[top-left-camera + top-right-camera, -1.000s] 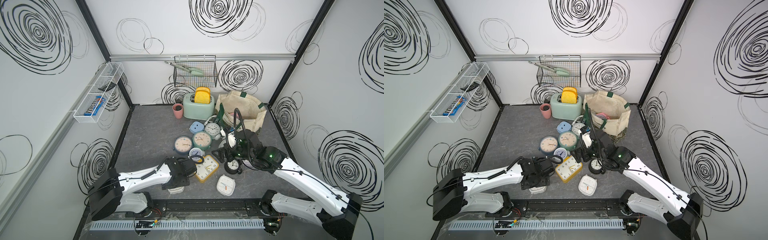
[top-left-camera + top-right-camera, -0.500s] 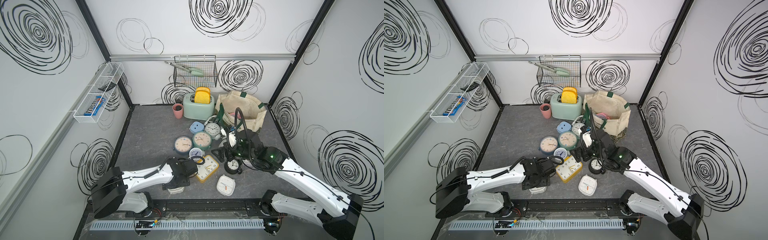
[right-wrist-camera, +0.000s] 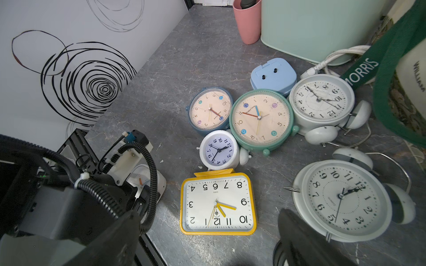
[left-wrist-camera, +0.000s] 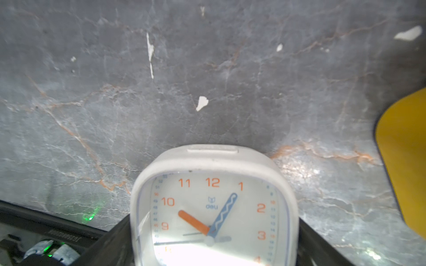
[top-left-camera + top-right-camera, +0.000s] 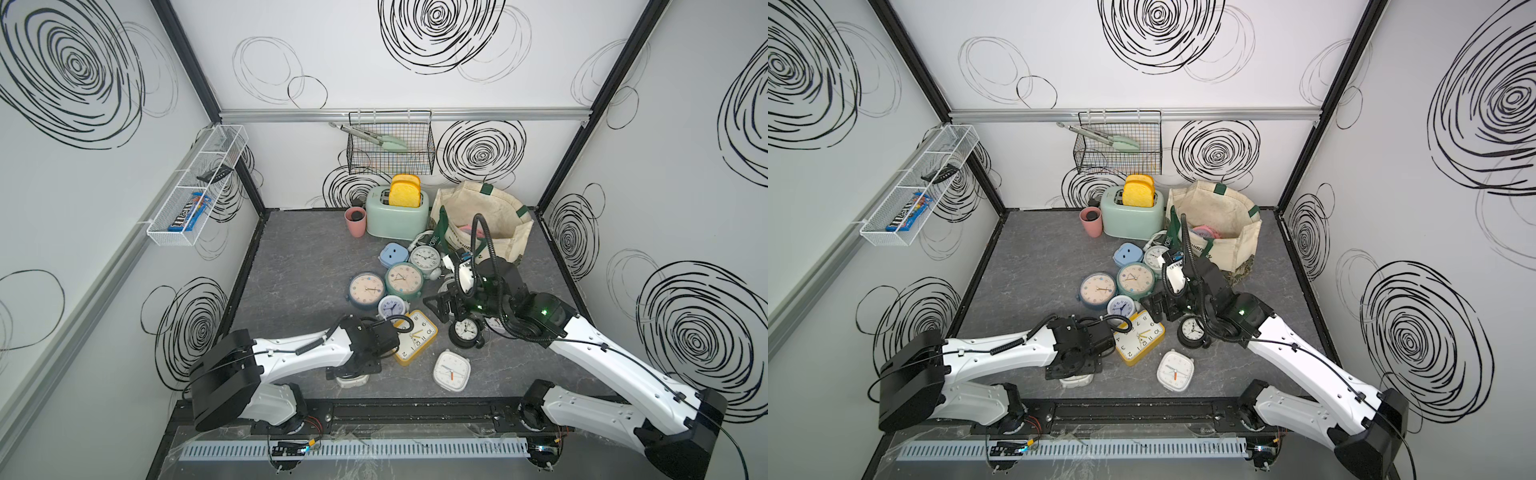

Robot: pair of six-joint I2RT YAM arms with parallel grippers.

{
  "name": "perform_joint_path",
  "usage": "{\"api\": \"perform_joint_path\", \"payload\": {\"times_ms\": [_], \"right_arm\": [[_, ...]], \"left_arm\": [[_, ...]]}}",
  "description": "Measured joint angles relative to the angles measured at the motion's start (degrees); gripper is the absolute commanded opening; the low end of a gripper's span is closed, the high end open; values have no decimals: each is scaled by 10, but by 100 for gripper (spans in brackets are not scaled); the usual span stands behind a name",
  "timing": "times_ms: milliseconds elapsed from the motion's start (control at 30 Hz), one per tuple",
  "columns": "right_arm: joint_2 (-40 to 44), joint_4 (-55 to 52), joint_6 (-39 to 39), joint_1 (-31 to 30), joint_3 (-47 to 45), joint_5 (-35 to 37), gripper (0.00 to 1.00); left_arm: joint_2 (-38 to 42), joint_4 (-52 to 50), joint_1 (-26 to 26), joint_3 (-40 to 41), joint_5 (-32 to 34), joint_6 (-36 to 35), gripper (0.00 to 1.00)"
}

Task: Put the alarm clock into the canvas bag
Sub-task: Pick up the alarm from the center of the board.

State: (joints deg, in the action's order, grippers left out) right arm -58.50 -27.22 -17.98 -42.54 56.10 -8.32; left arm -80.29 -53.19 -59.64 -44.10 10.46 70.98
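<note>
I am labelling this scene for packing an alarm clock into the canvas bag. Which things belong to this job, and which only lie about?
Belong: canvas bag; white square alarm clock between the fingers of the left gripper; the other alarm clocks on the table, for example the yellow rectangular one.

Lying about: mint toaster with toast; pink cup; wire basket with tongs; wire shelf with candy.

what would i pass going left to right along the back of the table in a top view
pink cup → mint toaster → canvas bag
</note>
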Motion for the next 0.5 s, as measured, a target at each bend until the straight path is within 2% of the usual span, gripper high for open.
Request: {"api": "perform_joint_path", "payload": {"times_ms": [133, 267, 367, 500], "right_arm": [[0, 7, -1, 45, 0, -22, 97], [2, 15, -3, 103, 3, -58, 97], [3, 16, -5, 133, 12, -83, 97], [2, 16, -5, 161, 34, -128, 97]], "left_arm": [[-27, 1, -24, -46, 47, -5, 98], [-22, 3, -31, -124, 113, -40, 99], [2, 30, -31, -159, 161, -101, 98], [62, 118, -27, -161, 195, -233, 96]]}}
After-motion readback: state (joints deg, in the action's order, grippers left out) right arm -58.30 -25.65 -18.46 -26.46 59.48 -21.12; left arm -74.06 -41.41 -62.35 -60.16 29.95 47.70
